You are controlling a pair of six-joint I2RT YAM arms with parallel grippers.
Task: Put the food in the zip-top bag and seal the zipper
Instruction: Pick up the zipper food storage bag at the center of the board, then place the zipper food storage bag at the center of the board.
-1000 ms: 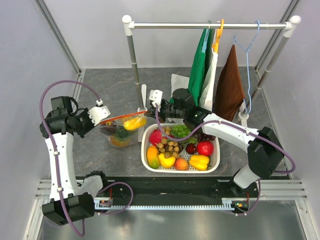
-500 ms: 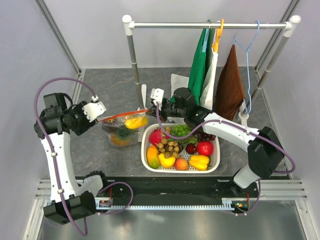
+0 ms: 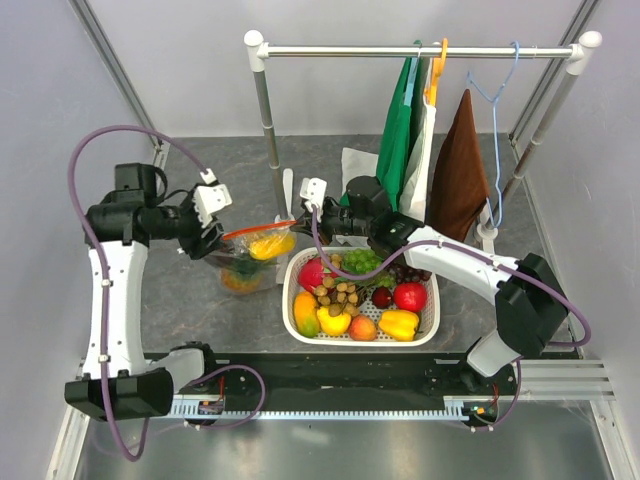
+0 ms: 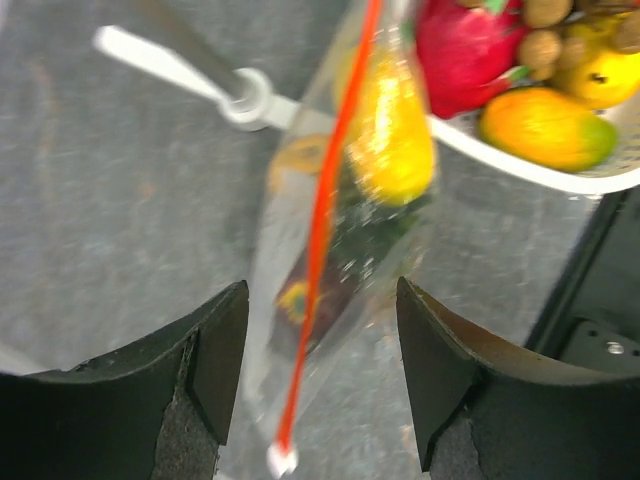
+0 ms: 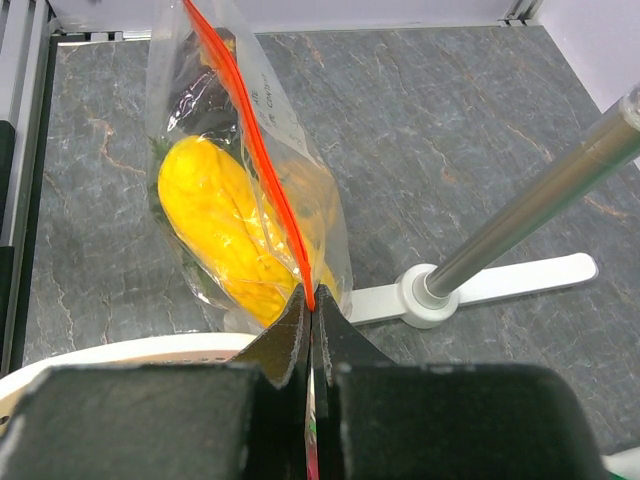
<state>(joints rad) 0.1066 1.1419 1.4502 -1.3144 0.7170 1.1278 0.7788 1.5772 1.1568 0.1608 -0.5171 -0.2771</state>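
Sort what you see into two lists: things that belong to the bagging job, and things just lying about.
Part of the job: zip-top bag; zipper; yellow fruit inside it; right gripper pinching the zipper; left gripper, open.

Lying about: white basket of fruit; clothes rail; green cloth; brown cloth.
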